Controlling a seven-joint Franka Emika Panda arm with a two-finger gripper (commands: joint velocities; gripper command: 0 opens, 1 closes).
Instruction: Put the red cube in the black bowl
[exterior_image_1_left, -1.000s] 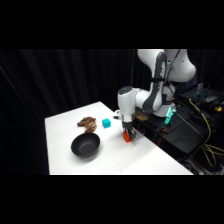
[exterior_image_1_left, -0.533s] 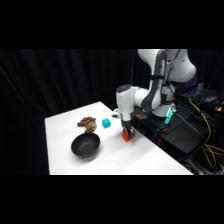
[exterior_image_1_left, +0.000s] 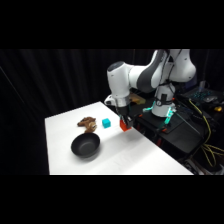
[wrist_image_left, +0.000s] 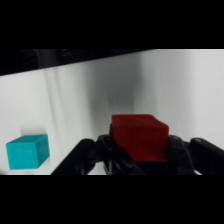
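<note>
**Red cube lifted off worktop, transfer to bowl pending**

Jaws: pinching the red cube (wrist_image_left: 139, 137), 1 finger on each side; in the wrist view the cube sits square in the black linkage with the white surface visibly below it. Gripper (exterior_image_1_left: 124, 122) points straight down.

Change over the last 1 s: side view shows the gripper and cube slightly higher and shifted a little left of where they were, when the cube sat at or near the surface. Reads as grasp completed and lift begun. The cube now hangs clear of the worktop (exterior_image_1_left: 135, 155), near its far right edge.

Surroundings: cyan cube (exterior_image_1_left: 106, 122) rests just left of the held cube, apart from it; also at lower left in the wrist view. Brown lumpy object (exterior_image_1_left: 87, 122) lies further left. Black bowl (exterior_image_1_left: 85, 145) sits left of and nearer than the gripper, empty, well apart from it.

Judgement: pick step done; carry to the bowl remains. The path leftward passes close to the cyan cube, so more height before the traverse looks wise.
</note>
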